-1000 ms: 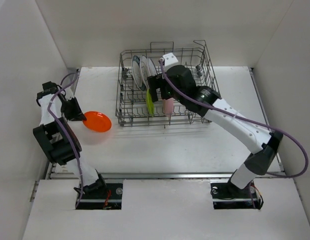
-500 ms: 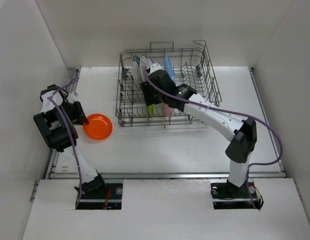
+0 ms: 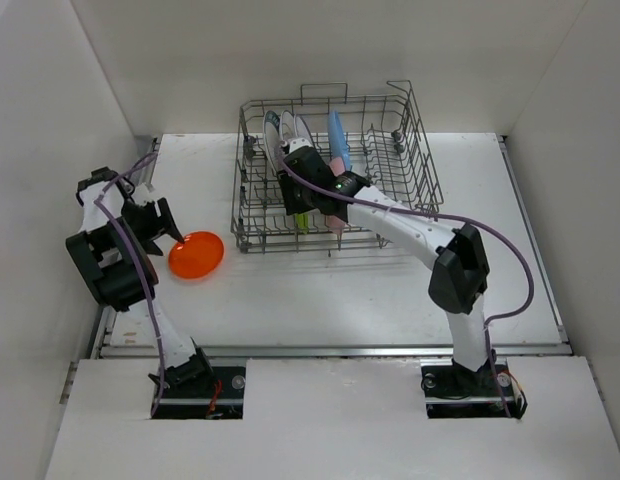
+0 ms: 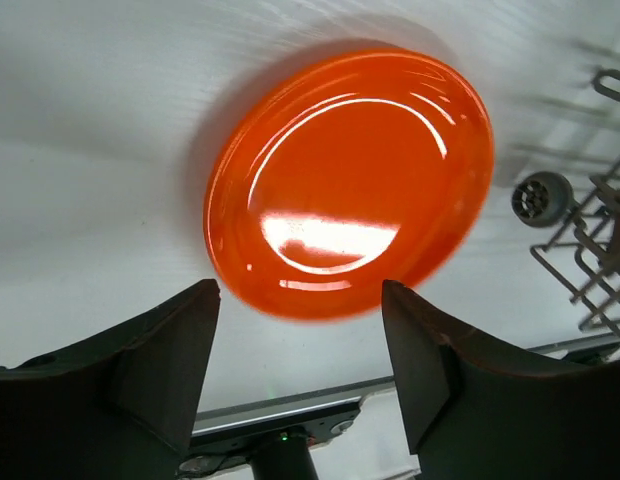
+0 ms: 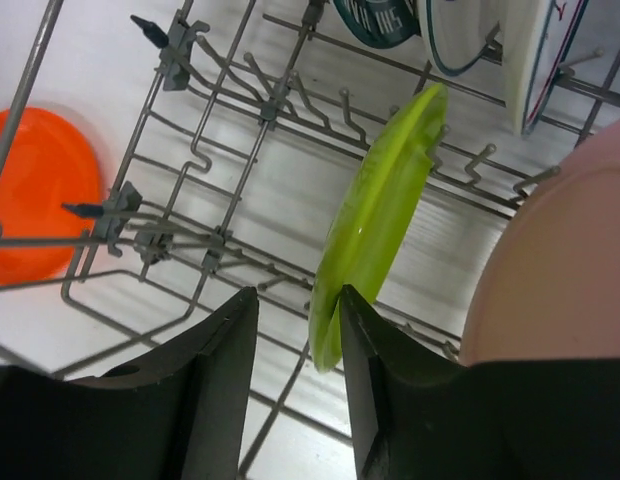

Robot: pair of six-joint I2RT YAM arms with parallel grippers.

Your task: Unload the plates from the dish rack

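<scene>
The grey wire dish rack [image 3: 422,150] stands at the back middle of the table. Upright in it are white patterned-rim plates [image 3: 282,135], a light blue plate [image 3: 336,133], a pink plate [image 3: 336,222] and a lime-green plate [image 3: 301,220]. My right gripper [image 3: 298,200] is down inside the rack. In the right wrist view its jaws [image 5: 295,300] straddle the lime-green plate's [image 5: 380,220] lower edge. One finger touches it, and a gap shows at the other. The orange plate [image 3: 195,254] lies flat on the table, left of the rack. My left gripper [image 4: 298,300] stands open just off its rim.
White walls enclose the table on the left, back and right. The rack's corner wheel [image 4: 540,198] and wire frame [image 4: 602,235] lie just beyond the orange plate [image 4: 350,180]. The pink plate [image 5: 560,270] stands close beside my right gripper. A metal rail [image 3: 330,350] runs along the near edge.
My left gripper has opened and let go of the orange plate, which now rests on the table. My right gripper has dropped into the rack and narrowed around the lime-green plate.
</scene>
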